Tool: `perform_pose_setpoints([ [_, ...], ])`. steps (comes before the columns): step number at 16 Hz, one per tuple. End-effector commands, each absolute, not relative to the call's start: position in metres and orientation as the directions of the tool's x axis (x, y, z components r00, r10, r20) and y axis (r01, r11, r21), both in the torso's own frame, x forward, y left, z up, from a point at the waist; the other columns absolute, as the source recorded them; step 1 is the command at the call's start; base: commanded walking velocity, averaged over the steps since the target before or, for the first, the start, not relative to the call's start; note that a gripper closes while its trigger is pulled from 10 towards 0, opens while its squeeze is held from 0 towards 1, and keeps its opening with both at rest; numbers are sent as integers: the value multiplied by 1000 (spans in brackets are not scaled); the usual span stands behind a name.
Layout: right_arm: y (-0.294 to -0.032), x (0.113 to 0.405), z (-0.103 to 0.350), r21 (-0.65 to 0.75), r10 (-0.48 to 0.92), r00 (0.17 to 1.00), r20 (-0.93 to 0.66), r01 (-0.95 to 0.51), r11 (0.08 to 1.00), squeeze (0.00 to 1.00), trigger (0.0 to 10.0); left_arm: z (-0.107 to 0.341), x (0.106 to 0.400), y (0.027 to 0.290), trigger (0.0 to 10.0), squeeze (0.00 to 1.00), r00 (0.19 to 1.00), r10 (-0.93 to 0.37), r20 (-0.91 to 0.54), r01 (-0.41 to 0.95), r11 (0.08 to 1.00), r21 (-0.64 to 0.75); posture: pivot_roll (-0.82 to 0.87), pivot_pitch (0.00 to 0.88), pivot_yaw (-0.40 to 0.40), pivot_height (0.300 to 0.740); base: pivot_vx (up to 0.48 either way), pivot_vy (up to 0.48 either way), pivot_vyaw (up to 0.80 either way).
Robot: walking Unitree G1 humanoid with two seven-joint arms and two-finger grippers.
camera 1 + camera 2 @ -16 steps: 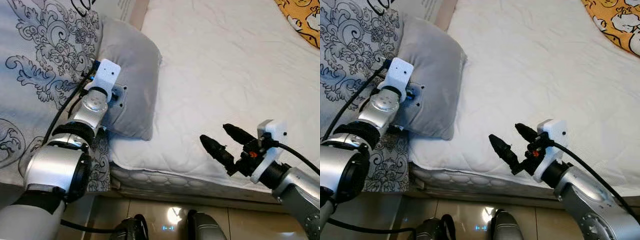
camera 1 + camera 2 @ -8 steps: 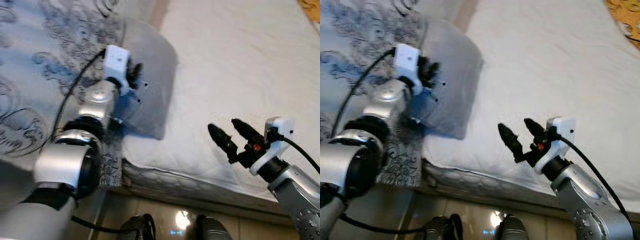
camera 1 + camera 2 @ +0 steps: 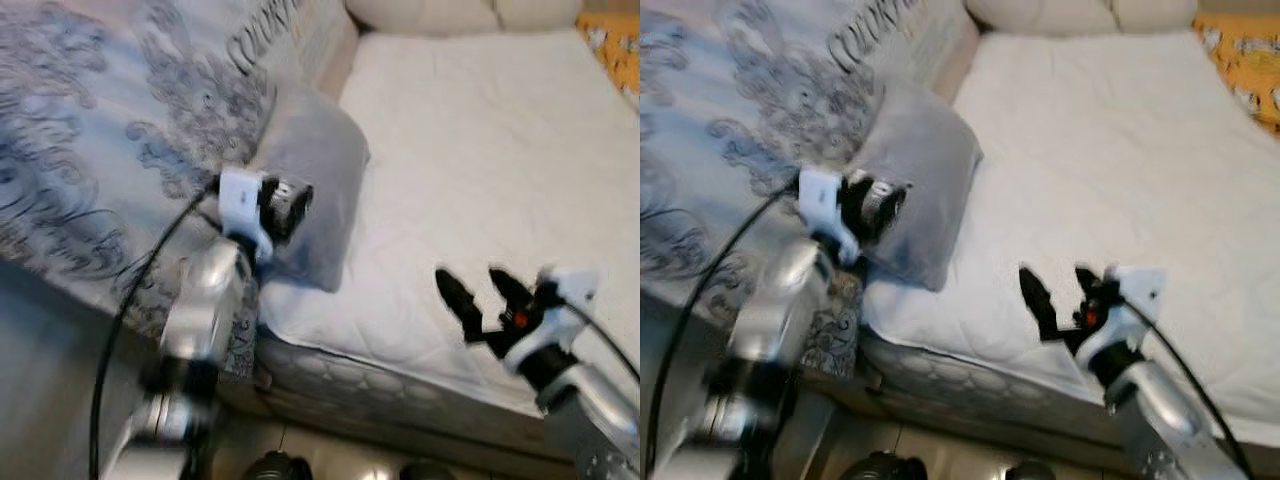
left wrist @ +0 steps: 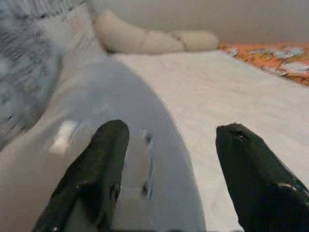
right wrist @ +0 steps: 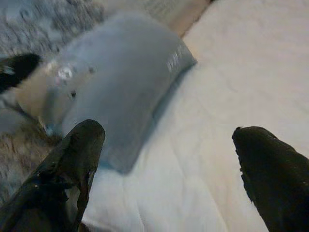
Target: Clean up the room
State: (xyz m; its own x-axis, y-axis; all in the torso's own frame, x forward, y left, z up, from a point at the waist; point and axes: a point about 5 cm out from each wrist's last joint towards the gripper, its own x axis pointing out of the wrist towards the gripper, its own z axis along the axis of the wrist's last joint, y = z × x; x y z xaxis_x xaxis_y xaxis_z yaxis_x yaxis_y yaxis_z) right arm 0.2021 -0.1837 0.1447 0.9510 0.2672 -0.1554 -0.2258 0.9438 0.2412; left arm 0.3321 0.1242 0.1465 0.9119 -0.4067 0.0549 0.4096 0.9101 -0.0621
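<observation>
— What have you got on the head cameras?

— Blurred, but readable; I see a grey pillow (image 3: 310, 190) lying at the left edge of the white mattress (image 3: 480, 190), its far side against a grey patterned quilt (image 3: 110, 150) that covers the left of the picture; cream bolsters (image 3: 1080, 12) sit at the head of the bed, and an orange printed cloth (image 3: 1245, 75) lies at the far right corner.

— And the left arm?

— My left gripper (image 4: 169, 159) is raised just at the pillow's near end; through its wrist camera I see both black fingers (image 4: 104, 164) spread apart with the grey fabric between and under them, nothing pinched; whether the tips touch the pillow I cannot tell.

— The right one?

— The right gripper (image 3: 480, 295) hovers over the mattress near its front edge, well apart from the pillow, pointing toward it; its fingers (image 5: 77, 159) are spread wide and empty; in that wrist view the pillow lies ahead across white sheet.

— Anything below?

— A strip of pale floor (image 3: 940, 450) beneath the bed's edge; too smeared to say more.
</observation>
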Motion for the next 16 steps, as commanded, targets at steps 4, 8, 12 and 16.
perform_pose_setpoints([
  [4,-179,204,139,216,238,955,-177,-199,956,1000,10000,146,289,147,10000,1000,967,-254,-13,254,967,30,-141,0,64,740,0,-439,0],
  [8,-176,210,133,216,213,959,-188,-171,961,1000,10000,142,255,167,10000,1000,989,-103,-104,110,992,65,-106,0,44,740,0,-480,0],
  [12,-175,217,131,209,215,958,-192,-174,962,1000,10000,135,237,173,10000,1000,985,-54,-164,66,996,67,-107,0,34,740,0,-480,0],
  [16,-173,223,126,182,215,955,-203,-179,967,1000,10000,134,234,182,10000,1000,982,-6,-188,26,994,103,-79,0,5,740,0,-480,0],
])
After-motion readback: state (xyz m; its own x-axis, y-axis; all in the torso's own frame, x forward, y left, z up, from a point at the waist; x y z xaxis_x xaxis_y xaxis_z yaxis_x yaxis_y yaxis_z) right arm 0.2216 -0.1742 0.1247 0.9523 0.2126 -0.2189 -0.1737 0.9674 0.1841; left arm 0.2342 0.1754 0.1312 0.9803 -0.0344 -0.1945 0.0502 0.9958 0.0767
